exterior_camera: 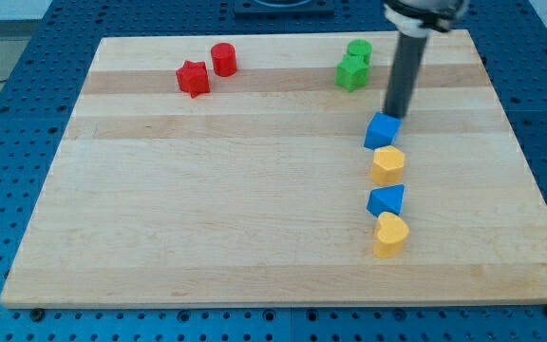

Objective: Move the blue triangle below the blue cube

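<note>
No jaws, only my tip (394, 115), holding nothing, touching blue cube (381, 130) at its 1 o'clock. Blue triangle (386, 199) at cube's 6 o'clock, yellow hexagon (387, 164) wedged between. Risk: shoving cube into hexagon, scattering column.

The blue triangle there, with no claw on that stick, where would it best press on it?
No grip is possible; my tip only pushes. It stands by the blue cube, at its upper right. The blue triangle already lies below the cube, wedged between the yellow hexagon and the lower yellow block. Probably press its flat right face, coming from the view's right.
</note>
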{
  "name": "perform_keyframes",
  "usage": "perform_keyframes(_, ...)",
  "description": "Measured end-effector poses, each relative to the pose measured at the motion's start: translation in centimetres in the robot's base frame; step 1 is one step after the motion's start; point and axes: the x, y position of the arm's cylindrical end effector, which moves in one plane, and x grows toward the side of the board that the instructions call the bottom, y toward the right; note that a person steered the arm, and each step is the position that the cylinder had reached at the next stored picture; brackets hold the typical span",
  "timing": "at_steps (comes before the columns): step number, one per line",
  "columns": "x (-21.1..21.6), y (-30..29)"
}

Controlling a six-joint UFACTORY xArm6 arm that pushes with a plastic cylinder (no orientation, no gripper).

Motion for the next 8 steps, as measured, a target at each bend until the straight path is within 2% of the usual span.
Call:
perform_keyframes(1,2.8,0.0)
perform_keyframes(4,2.4,-15.0)
perform_keyframes(6,1.5,-0.9)
perform_keyframes(7,7.2,2.6)
perform_keyframes(8,14.4,2.3)
